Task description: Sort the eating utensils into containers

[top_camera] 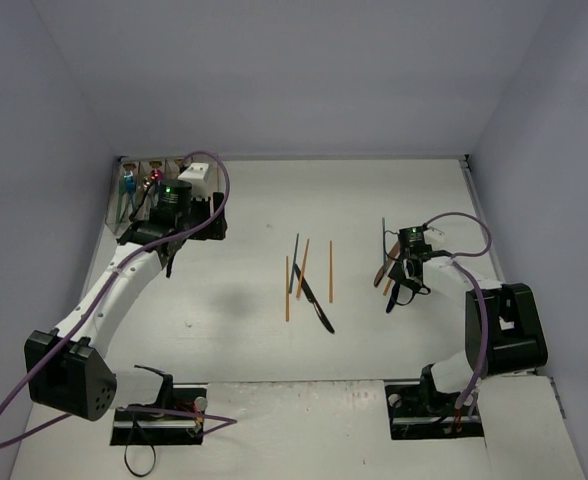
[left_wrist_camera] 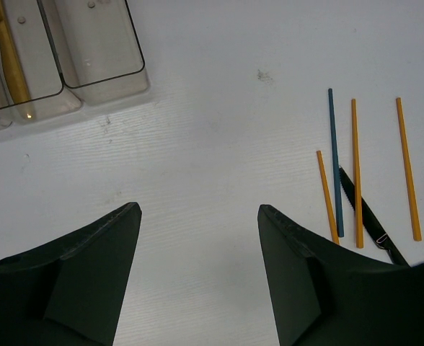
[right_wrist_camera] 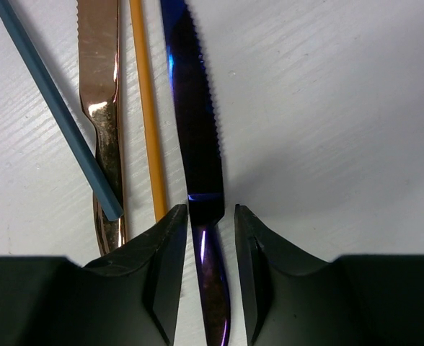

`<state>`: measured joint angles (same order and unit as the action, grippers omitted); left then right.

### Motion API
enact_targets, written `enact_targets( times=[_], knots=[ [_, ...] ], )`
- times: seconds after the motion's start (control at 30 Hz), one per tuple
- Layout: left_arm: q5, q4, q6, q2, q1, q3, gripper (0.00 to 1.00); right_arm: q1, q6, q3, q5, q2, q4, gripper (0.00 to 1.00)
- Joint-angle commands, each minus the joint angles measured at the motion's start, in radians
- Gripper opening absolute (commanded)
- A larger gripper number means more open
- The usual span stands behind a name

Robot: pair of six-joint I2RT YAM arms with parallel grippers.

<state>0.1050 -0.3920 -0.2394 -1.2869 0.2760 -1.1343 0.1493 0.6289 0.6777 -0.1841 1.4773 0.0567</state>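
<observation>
My right gripper (right_wrist_camera: 210, 209) is low over the table, its jaws narrowly open on both sides of a dark blue-purple knife (right_wrist_camera: 194, 108), with a small gap on the right side. A copper knife (right_wrist_camera: 100, 86), an orange stick (right_wrist_camera: 147, 122) and a blue stick (right_wrist_camera: 53, 108) lie just left of it. My left gripper (left_wrist_camera: 197, 207) is open and empty over bare table near the containers (left_wrist_camera: 104, 72), one of which holds a copper-gold utensil (left_wrist_camera: 10, 58). Three orange sticks (left_wrist_camera: 356, 173), a blue stick (left_wrist_camera: 334, 158) and a black knife (left_wrist_camera: 367, 213) lie to its right.
In the top view the containers (top_camera: 196, 170) stand at the back left with teal (top_camera: 129, 180) and pink (top_camera: 155, 178) utensils in them. The left gripper (top_camera: 179, 205) is just in front of them. The right gripper (top_camera: 399, 272) is at mid right. White walls enclose the table.
</observation>
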Motion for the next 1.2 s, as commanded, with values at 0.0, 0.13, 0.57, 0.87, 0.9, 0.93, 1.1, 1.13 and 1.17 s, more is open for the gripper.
enact_targets(
  times=[0.0,0.13,0.57,0.87,0.9,0.93,1.1,1.13,1.17],
  knots=[
    [0.017,0.050,-0.002,0.015,0.005,-0.033,0.63,-0.004,0.015,-0.037,-0.006,0.028,0.075,0.29],
    [0.027,0.051,-0.008,0.017,0.005,-0.033,0.63,0.007,0.033,-0.026,0.019,0.048,0.125,0.28],
    [0.009,0.039,0.008,0.032,0.016,-0.033,0.63,0.012,0.053,0.042,0.022,0.093,0.275,0.25],
    [-0.002,0.026,0.015,0.020,0.026,-0.039,0.63,0.018,0.066,0.080,0.052,0.104,0.346,0.25],
    [-0.003,0.024,0.015,0.019,0.026,-0.041,0.63,0.019,0.065,0.084,0.050,0.108,0.350,0.25],
    [-0.004,0.024,0.016,0.018,0.027,-0.042,0.63,0.020,0.065,0.090,0.050,0.112,0.356,0.25],
    [-0.002,0.019,0.017,0.015,0.029,-0.045,0.63,0.024,0.072,0.108,0.052,0.123,0.376,0.23],
    [-0.001,0.016,0.018,0.014,0.029,-0.047,0.63,0.024,0.074,0.114,0.051,0.126,0.377,0.22],
    [-0.005,0.015,0.020,0.015,0.029,-0.047,0.63,0.024,0.074,0.117,0.049,0.133,0.377,0.21]
  ],
)
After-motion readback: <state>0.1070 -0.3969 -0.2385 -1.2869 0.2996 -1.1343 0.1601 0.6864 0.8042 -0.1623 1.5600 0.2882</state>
